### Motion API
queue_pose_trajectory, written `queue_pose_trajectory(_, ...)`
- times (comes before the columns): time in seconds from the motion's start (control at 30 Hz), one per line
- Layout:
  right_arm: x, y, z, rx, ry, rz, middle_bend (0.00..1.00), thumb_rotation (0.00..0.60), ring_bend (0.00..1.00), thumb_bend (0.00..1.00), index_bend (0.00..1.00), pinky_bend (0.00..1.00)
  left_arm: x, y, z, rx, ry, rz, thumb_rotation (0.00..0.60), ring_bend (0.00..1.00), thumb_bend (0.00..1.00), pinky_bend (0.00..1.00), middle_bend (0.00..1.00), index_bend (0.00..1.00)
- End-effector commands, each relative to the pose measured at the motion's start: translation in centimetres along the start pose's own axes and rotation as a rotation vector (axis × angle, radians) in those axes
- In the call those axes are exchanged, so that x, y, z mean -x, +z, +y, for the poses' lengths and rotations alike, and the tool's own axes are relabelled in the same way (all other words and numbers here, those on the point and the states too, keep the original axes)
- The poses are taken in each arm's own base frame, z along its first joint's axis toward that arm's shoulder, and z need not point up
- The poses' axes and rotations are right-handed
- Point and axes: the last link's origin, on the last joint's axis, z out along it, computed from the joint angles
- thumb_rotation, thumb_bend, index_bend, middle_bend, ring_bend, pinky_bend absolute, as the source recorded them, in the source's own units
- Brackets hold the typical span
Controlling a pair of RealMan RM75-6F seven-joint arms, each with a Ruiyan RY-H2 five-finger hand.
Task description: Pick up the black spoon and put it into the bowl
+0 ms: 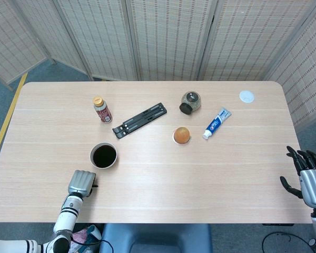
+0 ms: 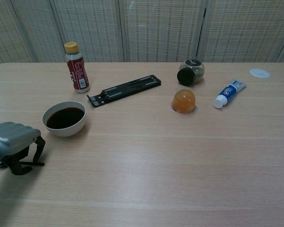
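A white round bowl [image 2: 64,118] with a dark inside sits on the pale wooden table [image 2: 146,156]. At its 8 o'clock the grey left hand [image 2: 14,142] curls its dark fingers [image 2: 39,147] down over a thin black spoon [image 2: 20,163] lying flat on the wood. At the bowl's 12 o'clock stands a red-labelled, yellow-capped bottle [image 2: 76,67].
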Motion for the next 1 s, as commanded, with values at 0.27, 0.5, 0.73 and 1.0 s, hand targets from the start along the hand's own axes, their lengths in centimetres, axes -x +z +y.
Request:
queue_pose_trajectory(0.27, 0.03, -0.2, 0.27, 0.004, 0.003, 0.002, 0.27, 0.6, 0.18, 0.23, 0.06, 0.15, 0.11, -0.52, 0.19, 0.014, -0.015, 0.007, 0.6, 0.92, 0.4, 1.0, 1.0, 0.54)
queue_pose_trajectory(0.5, -0.01, -0.34, 0.36, 0.007, 0.003, 0.004, 0.27, 0.6, 0.18, 0.24, 0.06, 0.15, 0.2, -0.19, 0.27, 0.012, -0.001, 0.008, 0.6, 0.92, 0.4, 1.0, 1.0, 0.55)
queue_pose_trajectory(0.73, 0.01, -0.38, 0.42, 0.011, 0.002, 0.003, 0.27, 0.6, 0.18, 0.24, 0.06, 0.15, 0.39, -0.17, 0.29, 0.007, 0.017, 0.005, 0.6, 0.92, 0.4, 1.0, 1.0, 0.55)
queue_pose_trajectory(1.0, 0.03, -0.39, 0.49, 0.015, 0.001, 0.001, 0.27, 0.6, 0.18, 0.24, 0.07, 0.15, 0.54, -0.09, 0.45, 0.009, 0.021, 0.004, 0.6, 0.92, 0.42, 1.0, 1.0, 0.55)
